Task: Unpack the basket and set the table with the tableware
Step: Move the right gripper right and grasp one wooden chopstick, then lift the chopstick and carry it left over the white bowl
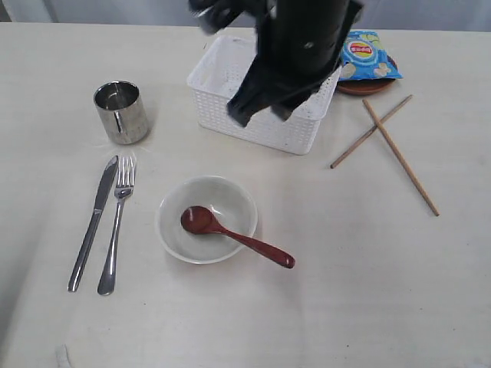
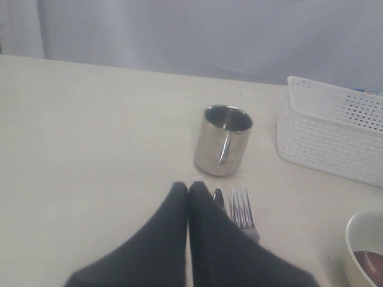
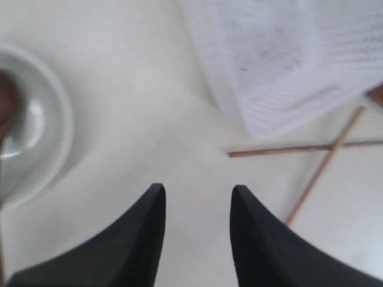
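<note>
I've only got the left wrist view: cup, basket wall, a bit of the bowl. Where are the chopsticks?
Observer: The chopsticks lie crossed on the table, right of the basket in the exterior view.
Operator: What's the right gripper doing?
Observer: The right gripper is open, with nothing between its fingers.
Operator: Is the plate out of the basket?
Observer: Yes, the brown plate sits on the table beyond the basket's right end, and the blue chip bag lies on it.
</note>
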`<state>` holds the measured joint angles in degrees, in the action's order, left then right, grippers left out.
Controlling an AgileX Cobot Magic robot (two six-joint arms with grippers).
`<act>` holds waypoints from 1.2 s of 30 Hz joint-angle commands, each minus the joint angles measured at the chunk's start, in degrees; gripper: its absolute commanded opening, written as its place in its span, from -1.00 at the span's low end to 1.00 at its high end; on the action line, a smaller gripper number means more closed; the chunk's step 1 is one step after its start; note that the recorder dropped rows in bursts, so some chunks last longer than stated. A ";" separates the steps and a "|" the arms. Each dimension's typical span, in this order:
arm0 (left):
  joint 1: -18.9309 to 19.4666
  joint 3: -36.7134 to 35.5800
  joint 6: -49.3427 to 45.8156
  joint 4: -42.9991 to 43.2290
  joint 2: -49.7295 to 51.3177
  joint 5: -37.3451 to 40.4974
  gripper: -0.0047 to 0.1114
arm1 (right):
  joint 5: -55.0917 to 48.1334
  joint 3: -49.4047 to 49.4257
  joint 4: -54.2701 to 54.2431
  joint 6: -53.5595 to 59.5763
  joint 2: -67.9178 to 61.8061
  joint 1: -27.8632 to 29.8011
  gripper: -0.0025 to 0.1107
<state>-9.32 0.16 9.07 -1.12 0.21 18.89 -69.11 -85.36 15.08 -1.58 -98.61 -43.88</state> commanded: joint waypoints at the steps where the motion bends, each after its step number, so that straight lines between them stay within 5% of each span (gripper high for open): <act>1: 0.06 -0.16 -0.03 -0.05 -0.21 -0.63 -0.92 | -0.86 -0.22 2.01 -2.12 0.72 10.97 -0.33; 10: 0.06 -0.16 -0.03 -0.05 -0.21 -0.63 -0.92 | 6.60 3.61 -20.88 19.76 -7.43 35.57 -0.33; 27: 0.06 -0.16 -0.03 -0.05 -0.21 -0.63 -0.92 | 20.66 3.50 -13.92 22.60 -24.99 37.07 -0.34; 33: 0.06 -0.16 -0.03 -0.05 -0.21 -0.63 -0.92 | 19.70 3.50 -13.80 22.60 -24.95 37.07 -0.96; 36: 0.06 -0.16 -0.03 -0.05 -0.21 -0.63 -0.92 | 19.13 3.50 -14.31 22.13 -22.63 37.07 -0.96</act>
<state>-9.32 0.16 9.07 -1.12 0.21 18.89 -49.33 -81.94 0.84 20.64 -123.26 -7.19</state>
